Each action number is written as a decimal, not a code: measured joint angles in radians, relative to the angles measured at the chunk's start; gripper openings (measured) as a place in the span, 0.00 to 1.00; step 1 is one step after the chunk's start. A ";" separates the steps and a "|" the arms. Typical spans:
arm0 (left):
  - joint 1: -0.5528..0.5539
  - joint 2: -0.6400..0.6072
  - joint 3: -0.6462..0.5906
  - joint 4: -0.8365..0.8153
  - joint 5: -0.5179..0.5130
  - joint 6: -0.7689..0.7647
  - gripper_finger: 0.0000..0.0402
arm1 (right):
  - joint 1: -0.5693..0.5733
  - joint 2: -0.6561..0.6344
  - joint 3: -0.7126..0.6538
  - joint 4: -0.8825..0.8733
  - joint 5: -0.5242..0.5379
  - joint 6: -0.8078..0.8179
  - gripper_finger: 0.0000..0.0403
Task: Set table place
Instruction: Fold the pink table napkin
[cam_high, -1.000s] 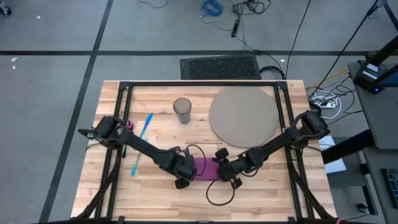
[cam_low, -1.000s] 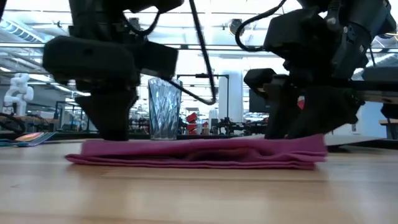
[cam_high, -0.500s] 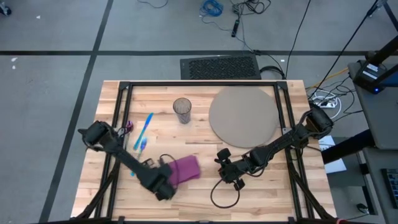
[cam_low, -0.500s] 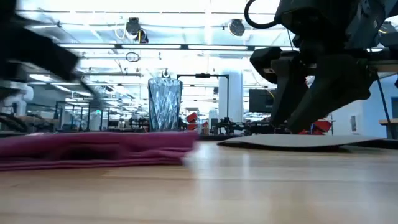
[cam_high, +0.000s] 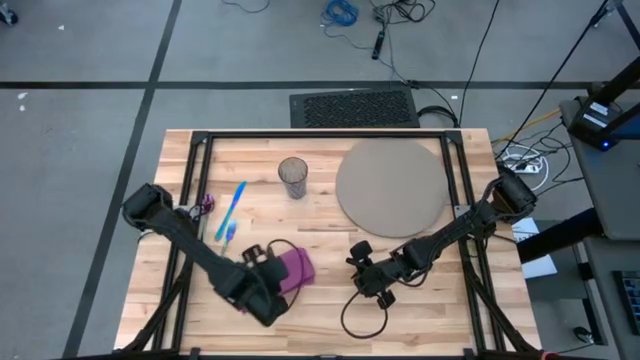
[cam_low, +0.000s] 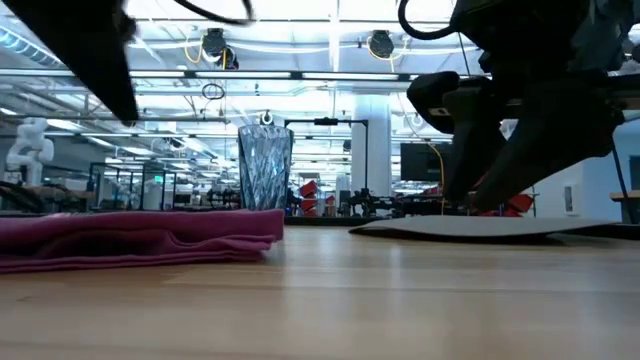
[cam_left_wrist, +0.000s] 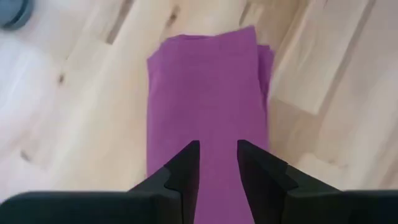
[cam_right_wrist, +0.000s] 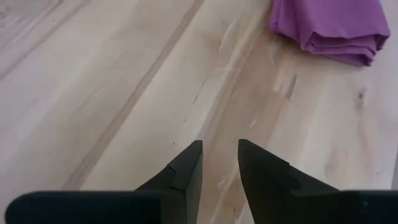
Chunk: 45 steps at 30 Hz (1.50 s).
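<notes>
A folded purple napkin (cam_high: 297, 268) (cam_low: 140, 238) lies flat on the wooden table (cam_high: 430, 320), left of centre near the front. My left gripper (cam_high: 275, 292) (cam_left_wrist: 217, 146) hovers above the napkin's near end, open by a narrow gap and clear of the cloth. To the napkin's right, my right gripper (cam_high: 360, 275) (cam_right_wrist: 219, 144) is also narrowly open, over bare wood. The round grey-tan mat (cam_high: 390, 187) lies at the far right. A clear glass (cam_high: 293, 178) (cam_low: 265, 168) stands upright left of the mat. Blue cutlery (cam_high: 232, 210) and a pink piece (cam_high: 208, 201) lie at the left.
A black cable loop (cam_high: 360, 315) hangs above the table from my right gripper. The table's black frame rails (cam_high: 195, 170) run along its left and right sides. Bare wood shows between the napkin and the mat.
The napkin, which lay at front centre under both grippers, has slid a short way left along the table and now rests left of centre. My left gripper went with it toward the left and near edges, then rose clear of the cloth and turned. My right gripper stayed almost in place.
</notes>
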 joint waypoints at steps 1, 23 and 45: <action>0.017 0.010 -0.002 -0.001 0.019 0.045 0.24 | 0.004 0.000 0.000 0.001 0.000 0.000 0.22; 0.285 0.045 -0.179 0.331 0.388 0.479 0.24 | 0.051 0.000 0.000 0.006 0.001 0.014 0.22; 0.397 0.034 -0.357 0.311 0.337 0.189 0.24 | 0.051 0.000 0.001 0.015 0.000 0.030 0.22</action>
